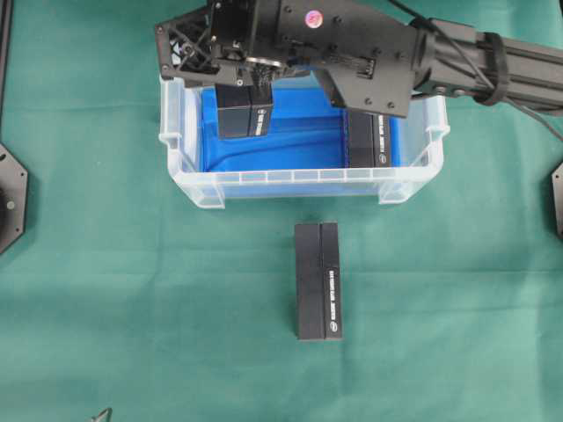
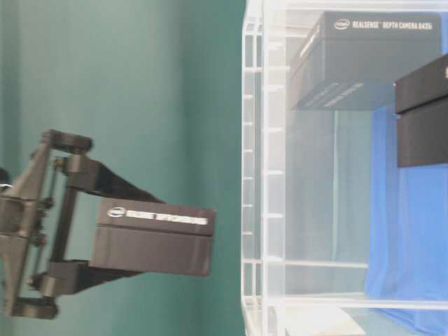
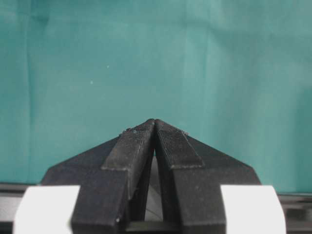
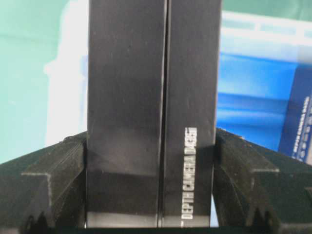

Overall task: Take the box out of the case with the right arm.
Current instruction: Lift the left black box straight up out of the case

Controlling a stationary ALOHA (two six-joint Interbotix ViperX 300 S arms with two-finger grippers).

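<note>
**printed words on the black boxes**

in the table-level view, a black box inside the case (image 2: 280,175), sitting at about one o'clock in the frame (image 2: 371,59), is showing an oval logo followed by "realsense depth camera d435i" in white along its top edge. the box being held (image 2: 154,238), at about eight o'clock, is carrying a white line of print too blurred to read. in the right wrist view, that held box (image 4: 151,112) is showing "depth camera d435i" running up its side. the box lying on the green cloth (image 1: 318,280) in the overhead view is bearing white lettering too small to read.
</note>
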